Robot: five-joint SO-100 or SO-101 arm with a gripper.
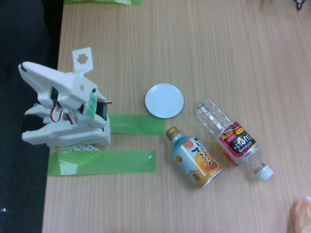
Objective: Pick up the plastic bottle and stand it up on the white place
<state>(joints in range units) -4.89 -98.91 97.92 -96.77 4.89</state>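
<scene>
**Two bottles lie side by side: watch which one you reach for**

Your arm (65, 104) sits folded at the left edge of the table in the fixed view, well apart from everything you need. The gripper is tucked into the folded arm, and I cannot tell whether its fingers are apart or together.

The plastic bottle (228, 136) lies on its side right of centre, its white cap (264, 172) pointing toward the lower right and its clear base toward the white plate (164, 100). Just beside it lies the orange-and-blue metal bottle (195, 158), also on its side.

That closeness is your main risk. Come in from the left and you may nudge or clamp the metal bottle instead. The plastic bottle is round and ribbed, so an off-centre pinch will likely roll it away or let it slip. The plate is barely wider than the bottle; release it tilted and it probably topples. The green tape strips (102, 161) are no target.
</scene>
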